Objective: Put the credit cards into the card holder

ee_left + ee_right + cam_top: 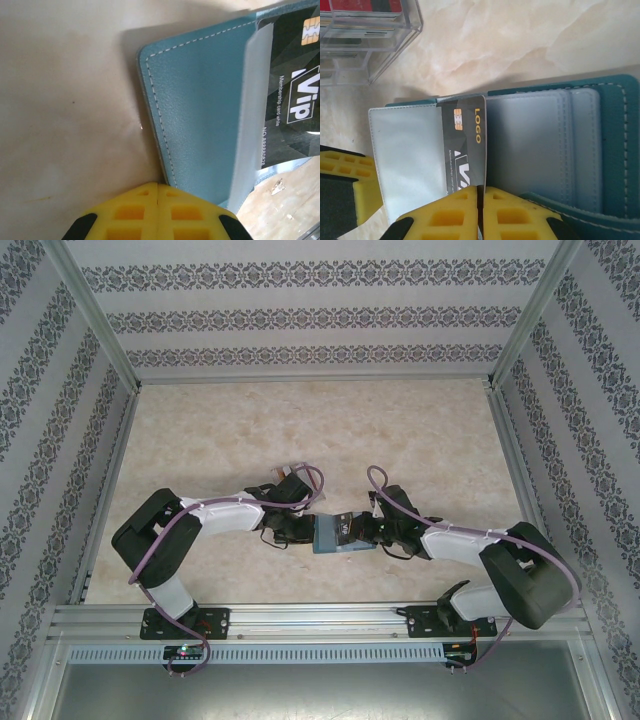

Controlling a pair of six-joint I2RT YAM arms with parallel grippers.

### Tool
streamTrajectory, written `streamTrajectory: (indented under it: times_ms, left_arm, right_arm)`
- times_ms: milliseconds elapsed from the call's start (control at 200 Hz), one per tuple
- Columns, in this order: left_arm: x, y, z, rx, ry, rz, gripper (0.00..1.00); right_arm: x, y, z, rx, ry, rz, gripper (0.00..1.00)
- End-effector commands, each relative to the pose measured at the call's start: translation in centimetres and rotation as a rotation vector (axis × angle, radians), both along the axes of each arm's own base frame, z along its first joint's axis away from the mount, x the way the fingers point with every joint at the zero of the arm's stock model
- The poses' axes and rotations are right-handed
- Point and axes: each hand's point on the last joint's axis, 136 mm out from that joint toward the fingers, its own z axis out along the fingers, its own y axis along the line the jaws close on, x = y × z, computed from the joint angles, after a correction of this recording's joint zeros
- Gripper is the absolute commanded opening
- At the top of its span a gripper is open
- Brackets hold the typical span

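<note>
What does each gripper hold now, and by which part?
The right gripper pinches the dark card by the long edge on its "LOGO" side. The left gripper pinches the wallet by its stitched edge.

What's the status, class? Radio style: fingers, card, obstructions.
Left fingers shut on card holder edge. Right fingers shut on black card, partly tucked into card holder. Clear box of cards stands apart, not obstructing.

Readable text is all on the glossy black plastic card with a gold chip [292, 85]. Left wrist view: big white "Vip", small line "Membership card" plus one unclear word, then "NO. 8888…", later digits too small to tell. Right wrist view, same card [464, 150]: gold "LOGO" beside the chip, white letters below it cut off.
</note>
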Motion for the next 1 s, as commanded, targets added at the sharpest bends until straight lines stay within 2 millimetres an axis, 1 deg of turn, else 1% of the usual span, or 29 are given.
streamTrajectory:
  times_ms: [0,130,255,375,445,505,644,749,929,994]
  left_arm:
    - [-0.8,-0.1,-0.8,0.013,0.03,-0.004,0.02]
    - [-0.8,0.0,-0.9,0.017,0.031,0.005,0.02]
    - [-0.9,0.2,-1.1,0.038,0.04,-0.004,0.02]
    - [-0.8,0.0,-1.1,0.029,0.037,0.004,0.0]
    - [-0.8,0.0,-1.1,0.034,0.039,-0.003,0.0]
    - [-0.8,0.0,-1.0,0.035,0.041,-0.003,0.0]
    - [-0.7,-0.1,-1.0,0.029,0.036,-0.01,0.0]
    - [-0.8,0.1,-1.1,0.04,0.041,-0.007,0.0]
    - [-0.6,-0.1,-1.2,0.036,0.035,-0.002,0.0]
    - [-0.5,-0.1,-1.1,0.031,0.034,0.002,0.0]
  right_arm:
    - [-1.0,0.4,-0.8,-0.008,0.044,0.012,0.11]
    - [-1.5,0.6,-0.3,0.021,0.065,0.007,0.16]
    - [-1.9,0.2,-0.2,0.017,0.07,-0.001,0.2]
    - [-2.4,0.5,0.1,0.037,0.079,0.017,0.21]
    - [-2.5,0.2,-0.1,0.017,0.077,0.015,0.21]
    - [-2.5,-0.1,-0.4,0.002,0.081,0.014,0.2]
    - [-2.7,0.5,-1.0,-0.005,0.1,0.063,0.09]
    - [-2.8,1.4,-1.0,0.013,0.123,0.107,0.03]
    - [-3.1,2.6,-1.1,0.037,0.162,0.173,0.05]
    - [-3.3,3.1,-1.0,0.06,0.186,0.196,0.09]
